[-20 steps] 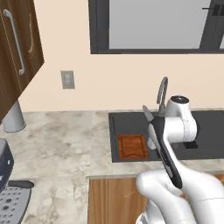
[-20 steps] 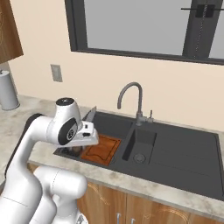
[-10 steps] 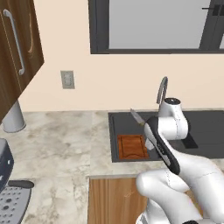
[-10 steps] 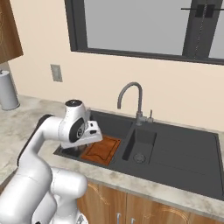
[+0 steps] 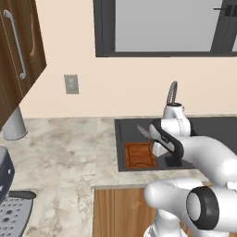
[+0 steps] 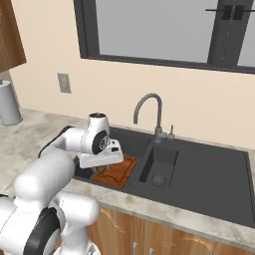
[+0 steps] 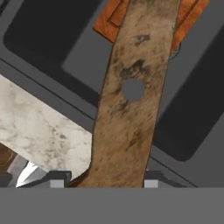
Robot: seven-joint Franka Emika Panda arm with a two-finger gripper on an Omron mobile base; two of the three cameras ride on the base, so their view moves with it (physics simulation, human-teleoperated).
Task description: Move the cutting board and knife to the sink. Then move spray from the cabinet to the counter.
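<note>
**Knife over the sink, board already in**

Biggest thing first: the beige-and-grey marbled stone desk (image 5: 60,148) runs along the wall, and the dark grey recessed sink (image 6: 199,169) with its curved silver faucet sits in it. The dark-brown wooden wall cabinet (image 5: 18,51) with the long bar handle hangs up at the left; can't see the spray from here.

The flat reddish-brown wooden cutting board (image 5: 141,155) is lying in the left part of the sink. It's stiff and flat, so I'd guess it's only easy to grab by an edge.

The small kitchen knife (image 7: 131,92) with the brown wooden handle is the thing in hand. The handle runs straight up the hand view, hole in the middle, with the grey blade poking out past the arm in the left base view. Light, rigid, probably a bit slick, so the handle is the place to hold it.

The gripper (image 7: 103,183) is partly closed, clamped on that handle, hovering above the sink and the board.
</note>
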